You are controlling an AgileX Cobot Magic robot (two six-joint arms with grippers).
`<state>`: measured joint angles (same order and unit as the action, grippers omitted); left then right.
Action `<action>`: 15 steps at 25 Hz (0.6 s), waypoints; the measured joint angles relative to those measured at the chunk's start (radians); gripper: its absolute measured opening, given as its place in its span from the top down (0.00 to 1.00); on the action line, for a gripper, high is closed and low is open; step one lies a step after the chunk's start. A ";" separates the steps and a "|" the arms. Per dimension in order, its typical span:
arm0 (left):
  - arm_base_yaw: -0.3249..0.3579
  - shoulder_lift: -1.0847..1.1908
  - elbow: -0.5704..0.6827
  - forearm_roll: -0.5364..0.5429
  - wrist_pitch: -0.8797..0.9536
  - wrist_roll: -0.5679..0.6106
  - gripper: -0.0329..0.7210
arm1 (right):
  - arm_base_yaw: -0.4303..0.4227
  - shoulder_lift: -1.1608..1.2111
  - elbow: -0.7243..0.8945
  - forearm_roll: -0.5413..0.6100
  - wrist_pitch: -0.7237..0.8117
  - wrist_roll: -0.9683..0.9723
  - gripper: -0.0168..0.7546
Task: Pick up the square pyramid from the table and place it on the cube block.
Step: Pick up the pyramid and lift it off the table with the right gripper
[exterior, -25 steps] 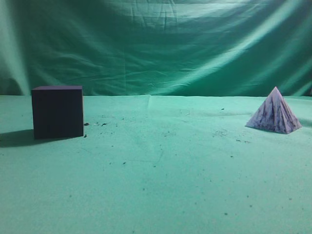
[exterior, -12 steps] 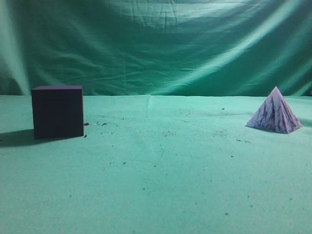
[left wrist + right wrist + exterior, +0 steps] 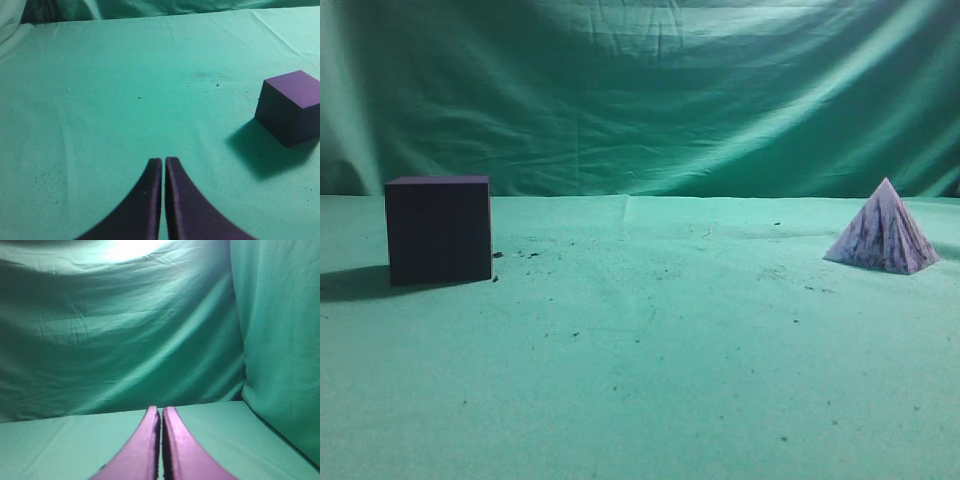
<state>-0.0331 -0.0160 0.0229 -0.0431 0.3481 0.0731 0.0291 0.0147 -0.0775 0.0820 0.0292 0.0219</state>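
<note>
The square pyramid (image 3: 882, 232), pale lavender-white with dark streaks, stands on the green table (image 3: 650, 360) at the far right of the exterior view. The dark purple-black cube block (image 3: 438, 229) stands at the left; it also shows in the left wrist view (image 3: 291, 106), to the right of and beyond my left gripper (image 3: 163, 161). The left gripper is shut and empty above bare cloth. My right gripper (image 3: 161, 410) is shut and empty, facing the backdrop; the pyramid does not show in the right wrist view. Neither gripper shows in the exterior view.
A wrinkled green backdrop curtain (image 3: 640, 90) hangs behind the table and also along the right side in the right wrist view (image 3: 280, 340). Small dark crumbs (image 3: 520, 254) lie scattered on the cloth near the cube.
</note>
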 joint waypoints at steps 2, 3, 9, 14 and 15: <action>0.000 0.000 0.000 0.000 0.000 0.000 0.96 | 0.000 0.081 -0.106 0.008 0.112 0.000 0.98; 0.000 0.000 0.000 0.000 0.000 0.000 0.96 | 0.000 0.133 -0.161 0.009 0.164 0.000 0.98; 0.000 0.000 0.000 0.000 0.000 0.000 0.96 | 0.000 0.475 -0.414 0.010 0.457 -0.031 0.98; 0.000 0.000 0.000 0.000 0.000 0.000 0.96 | 0.101 0.735 -0.595 0.018 0.647 -0.220 0.98; 0.000 0.000 0.000 0.000 0.000 0.000 0.96 | 0.139 0.792 -0.623 0.018 0.682 -0.244 0.98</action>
<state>-0.0331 -0.0160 0.0229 -0.0431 0.3481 0.0731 0.1680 0.8066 -0.7006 0.1002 0.7116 -0.2217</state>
